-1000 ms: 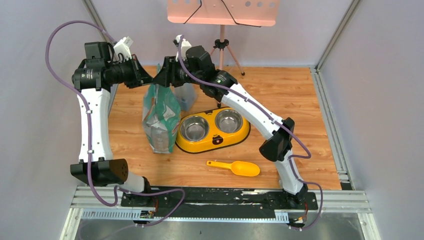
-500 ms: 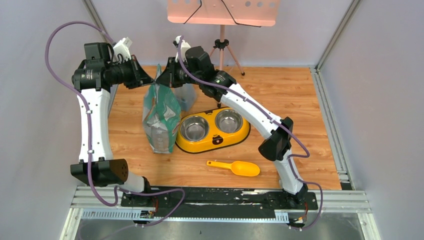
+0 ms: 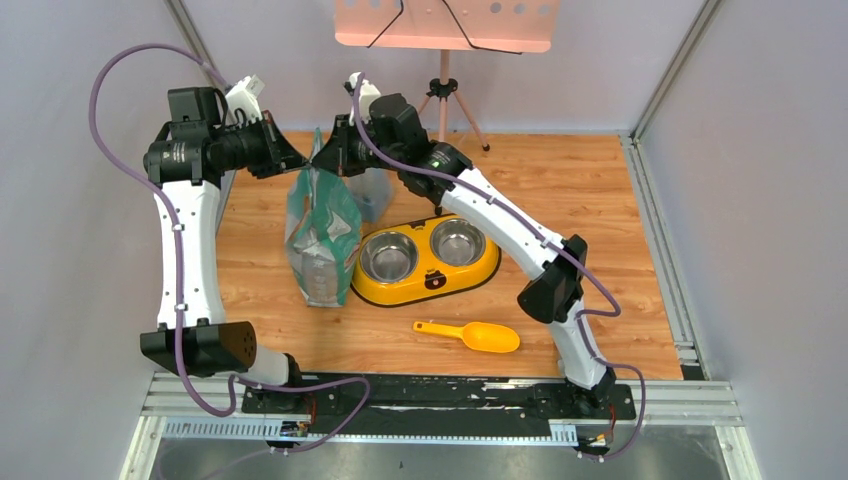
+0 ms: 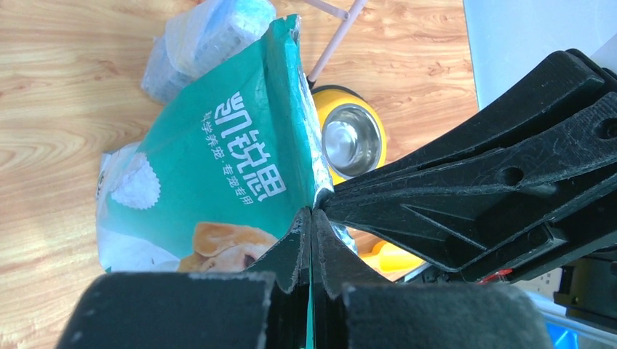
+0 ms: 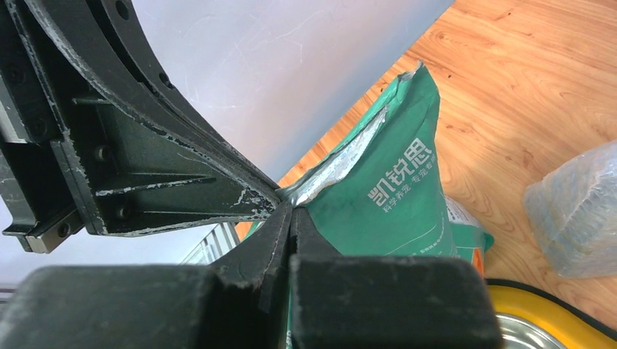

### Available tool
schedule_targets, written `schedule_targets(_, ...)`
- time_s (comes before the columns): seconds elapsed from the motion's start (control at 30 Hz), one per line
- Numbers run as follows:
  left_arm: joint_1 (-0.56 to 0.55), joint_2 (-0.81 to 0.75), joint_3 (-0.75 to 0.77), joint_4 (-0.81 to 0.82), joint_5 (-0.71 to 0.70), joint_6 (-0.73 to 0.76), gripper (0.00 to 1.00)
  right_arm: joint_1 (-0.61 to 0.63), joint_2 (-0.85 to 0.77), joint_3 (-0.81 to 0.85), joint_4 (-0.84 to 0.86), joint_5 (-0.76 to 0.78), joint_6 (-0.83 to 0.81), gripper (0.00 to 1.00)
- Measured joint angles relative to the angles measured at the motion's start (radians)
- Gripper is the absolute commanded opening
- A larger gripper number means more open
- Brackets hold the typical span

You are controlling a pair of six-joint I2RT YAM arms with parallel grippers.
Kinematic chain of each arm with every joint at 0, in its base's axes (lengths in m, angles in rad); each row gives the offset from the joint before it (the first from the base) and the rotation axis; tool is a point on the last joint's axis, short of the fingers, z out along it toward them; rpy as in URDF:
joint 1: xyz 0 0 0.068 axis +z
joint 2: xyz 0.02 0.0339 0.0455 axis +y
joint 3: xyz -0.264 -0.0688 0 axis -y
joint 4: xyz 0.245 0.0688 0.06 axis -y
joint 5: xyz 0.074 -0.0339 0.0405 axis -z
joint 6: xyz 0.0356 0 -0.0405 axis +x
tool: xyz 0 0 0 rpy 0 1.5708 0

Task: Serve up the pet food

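Observation:
The green-and-white printed bag (image 3: 322,235) stands upright at the table's left-middle, its top edge raised. My left gripper (image 3: 300,160) is shut on the left side of that top edge, also seen in the left wrist view (image 4: 311,218). My right gripper (image 3: 323,158) is shut on the same edge from the right, tip to tip with the left one (image 5: 291,214). Silver lining shows at the bag's mouth (image 5: 342,171). The pet food is hidden inside the bag. An orange-yellow scoop (image 3: 470,335) lies near the front.
A yellow double feeder (image 3: 436,281) with two empty steel bowls sits right of the bag. A clear plastic package (image 3: 372,195) stands behind the bag. A tripod (image 3: 445,100) rises at the back. Grey walls close in on both sides.
My right gripper has closed on the bag's top edge. The left gripper has kept its hold without moving.

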Motion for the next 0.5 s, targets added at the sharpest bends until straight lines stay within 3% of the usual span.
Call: schedule_targets(0.5, -0.001, -0.006, -0.005, 0.006, 0.002, 0.003, 0.0, 0.026, -0.019, 0.0, -0.023, 0.097, -0.061, 0.0)
